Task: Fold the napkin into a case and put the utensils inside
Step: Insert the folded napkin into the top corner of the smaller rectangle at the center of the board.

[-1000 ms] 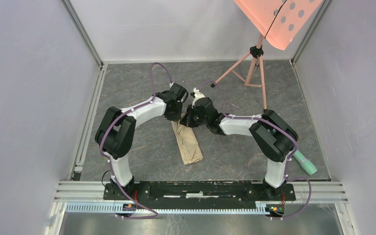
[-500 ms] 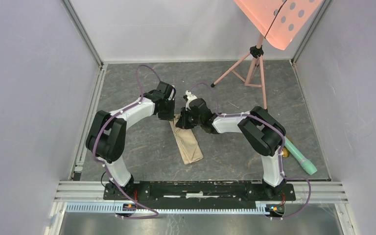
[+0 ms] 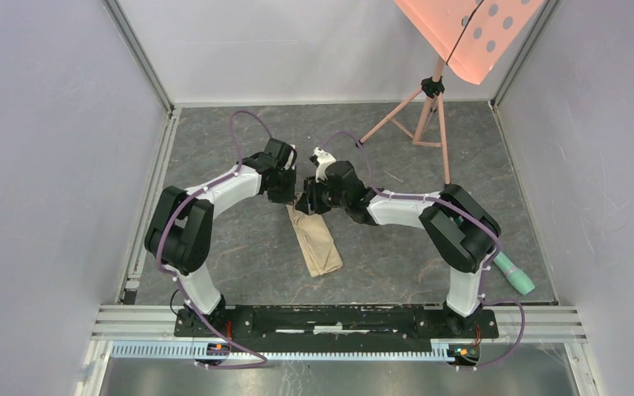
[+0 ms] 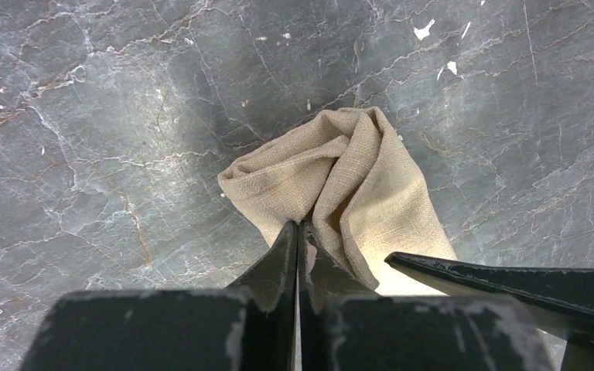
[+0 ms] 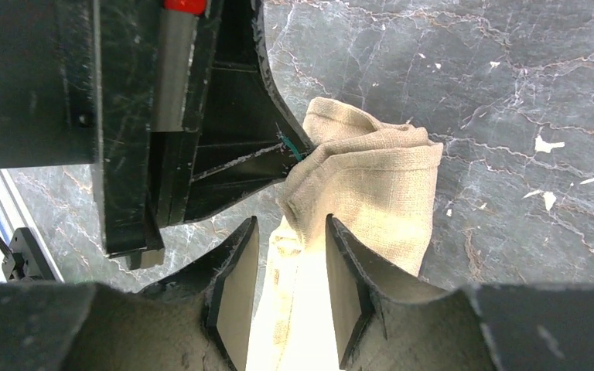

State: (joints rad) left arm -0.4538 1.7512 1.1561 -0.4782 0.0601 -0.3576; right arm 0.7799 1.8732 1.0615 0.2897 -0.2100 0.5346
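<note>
Your left hand (image 4: 298,229) pinches the folded napkin (image 4: 371,185), your right hand (image 5: 291,224) half open astride one edge of it; utensils seem not inserted yet.

**Folded napkin lies in a long strip, far end bunched**

A beige woven cloth napkin (image 3: 318,243) lies folded into a narrow, long strip on the grey marbled bench (image 3: 248,247). It sits near the middle of the bench and slants from its far end on the left to its near end further right. The near part lies flat with a squared end. The far end (image 4: 356,185) is gathered into soft, rounded folds and lifts slightly off the surface. There the closed tips of the left tool (image 4: 298,226) pinch a fold. The parted fingers of the right tool (image 5: 290,224) stand on either side of one edge of the strip. No opening in the cloth can be made out.
</note>
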